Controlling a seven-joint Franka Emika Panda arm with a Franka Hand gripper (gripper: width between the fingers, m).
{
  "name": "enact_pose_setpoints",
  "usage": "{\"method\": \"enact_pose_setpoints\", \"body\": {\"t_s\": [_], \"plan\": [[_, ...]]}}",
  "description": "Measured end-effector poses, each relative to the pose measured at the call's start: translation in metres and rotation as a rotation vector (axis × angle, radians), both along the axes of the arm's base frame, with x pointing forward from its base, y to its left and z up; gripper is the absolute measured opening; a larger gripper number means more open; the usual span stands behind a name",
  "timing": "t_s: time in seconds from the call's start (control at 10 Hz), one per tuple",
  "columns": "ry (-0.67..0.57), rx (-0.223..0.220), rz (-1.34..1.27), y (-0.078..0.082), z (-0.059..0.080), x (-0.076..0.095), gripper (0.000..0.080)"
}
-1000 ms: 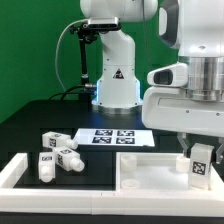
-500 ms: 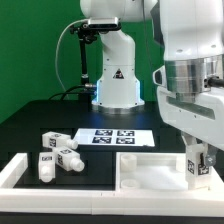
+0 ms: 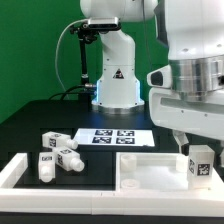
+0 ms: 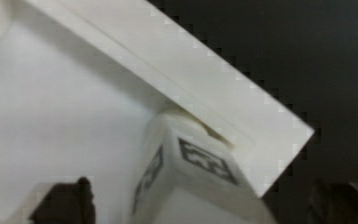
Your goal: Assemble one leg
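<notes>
A white square leg [image 3: 200,166] with a black-and-white tag stands upright in the raised corner of the wide flat white panel [image 3: 148,170], at the exterior view's right. My gripper [image 3: 196,145] hangs just over its top. In the wrist view the leg [image 4: 197,170] rises between my two dark fingers [image 4: 62,203]. There is a gap between that finger and the leg, and the other finger is also clear of the leg's other side. The gripper [image 4: 202,205] looks open around the leg and is not clamped on it.
Three loose white legs [image 3: 58,155] with tags lie at the exterior view's left. The marker board [image 3: 115,137] lies behind the panel. A white L-shaped rail [image 3: 14,172] runs along the front left. The arm's base [image 3: 115,88] stands at the back.
Half a second ago the gripper was less open around the leg. It has opened wider, and the leg stays upright in the panel's corner.
</notes>
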State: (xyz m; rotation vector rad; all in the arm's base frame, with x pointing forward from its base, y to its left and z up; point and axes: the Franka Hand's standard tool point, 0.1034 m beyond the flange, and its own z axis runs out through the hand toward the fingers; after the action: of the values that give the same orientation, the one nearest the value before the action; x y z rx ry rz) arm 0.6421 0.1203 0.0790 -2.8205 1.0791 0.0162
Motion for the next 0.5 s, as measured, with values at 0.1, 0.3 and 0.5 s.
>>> {"method": "enact_pose_setpoints", "body": {"t_s": [0.1, 0.3, 0.5], "plan": [[-0.008, -0.003, 0.061, -0.0018, -0.0011, 0.0002, 0.0641], [-0.024, -0.014, 0.208, -0.0026, -0.0014, 0.0001, 0.0647], [-0.048, -0.082, 0.584, 0.0010, -0.0017, -0.0010, 0.0648]]}}
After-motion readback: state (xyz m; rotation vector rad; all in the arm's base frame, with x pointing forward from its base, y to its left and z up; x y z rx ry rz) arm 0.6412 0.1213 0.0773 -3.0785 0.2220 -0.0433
